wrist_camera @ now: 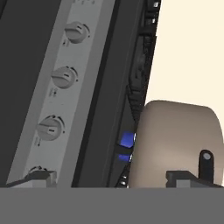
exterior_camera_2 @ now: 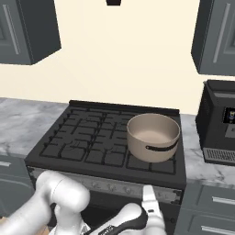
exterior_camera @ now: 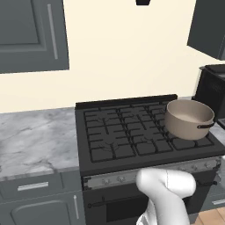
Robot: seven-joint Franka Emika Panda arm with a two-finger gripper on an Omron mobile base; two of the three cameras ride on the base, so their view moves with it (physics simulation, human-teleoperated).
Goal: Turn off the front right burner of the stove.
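wide black gas stove [exterior_camera: 132,132], matt grid grate, brushed silver knob strip | round beige matt pot [exterior_camera_2: 153,136] | grey-veined marble counter [exterior_camera: 35,140], kinda glossy

**What you cannot see**

The arm [exterior_camera: 169,193] covers the middle of the knob strip [exterior_camera: 110,179] in the left base view, and the strip's right end is just inside the picture's edge. In the right base view the hand [exterior_camera_2: 150,209] overlaps that strip, and you cannot tell whether its fingers touch a knob. In the hand view the lowest knob [wrist_camera: 38,171] is half cut off behind one fingertip [wrist_camera: 41,176]. The pot [wrist_camera: 175,144] hides most of the blue flame [wrist_camera: 127,140] beneath it. Knob markings are too small to read.
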